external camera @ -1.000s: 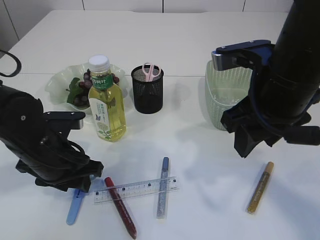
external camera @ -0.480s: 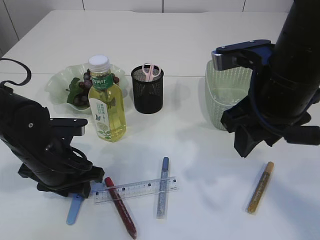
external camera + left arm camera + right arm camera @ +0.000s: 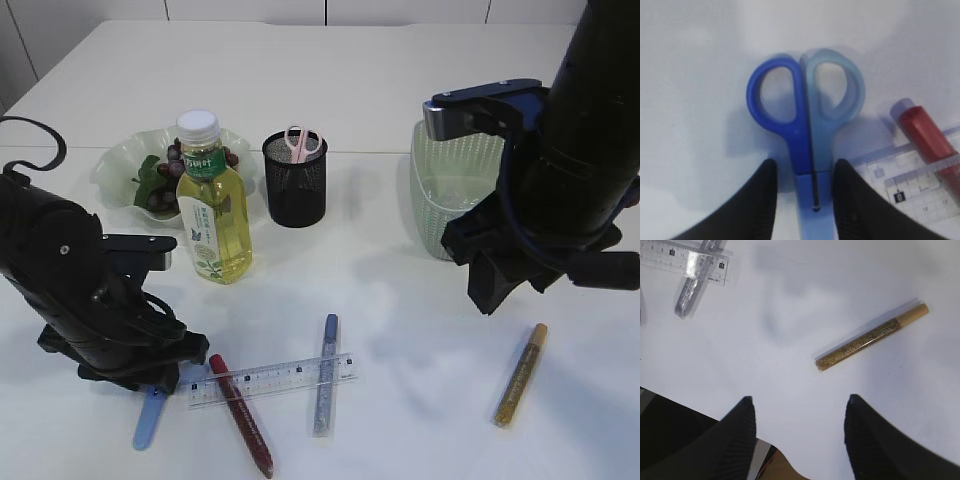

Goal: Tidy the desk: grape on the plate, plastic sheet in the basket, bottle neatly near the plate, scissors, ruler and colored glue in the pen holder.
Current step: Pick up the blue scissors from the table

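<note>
left tool (image 3: pixel 802 200): lowered, narrowing astride blue scissors (image 3: pixel 807 120), near-left | right tool (image 3: pixel 797 432): spread, empty | scissors pickup imminent

The white bench (image 3: pixel 400 90) runs back to a far edge, where pale wall panels (image 3: pixel 250 10) stand with thin dark seams between them. A faint seam crosses the bench top from its left edge toward the right, behind the middle.
</note>
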